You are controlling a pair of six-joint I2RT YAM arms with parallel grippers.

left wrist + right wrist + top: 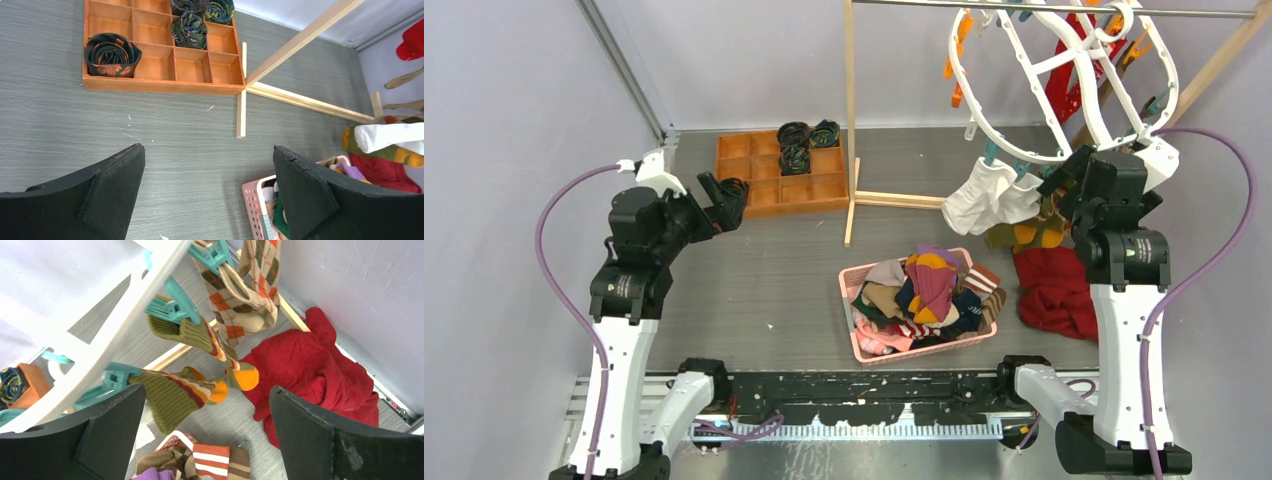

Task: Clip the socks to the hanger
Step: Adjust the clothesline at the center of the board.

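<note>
Both arms stand empty over the desk (754,290), jaws spread wide and holding nothing. The loose socks (929,285) are heaped in a pink basket (847,292) at lower centre of the top view. The heap is too tangled to show one clear long axis, though the basket itself runs roughly left to right.

The right gripper (1064,185) hangs at upper right, just under the rim of the white hanger (100,335). There an argyle sock (240,295) and two olive striped socks (175,395) already dangle from teal pegs (172,307), above a red cloth (310,365) lying on the desk. From those jaws the basket lies down and to the left in the frame.

The left gripper (724,195) sits at centre left beside a wooden tray (779,180), with the basket to its lower right. By the overhead view the right arm looks slightly nearer the pile and far nearer the hanger, so the next pick probably means a reach down into the basket.
</note>
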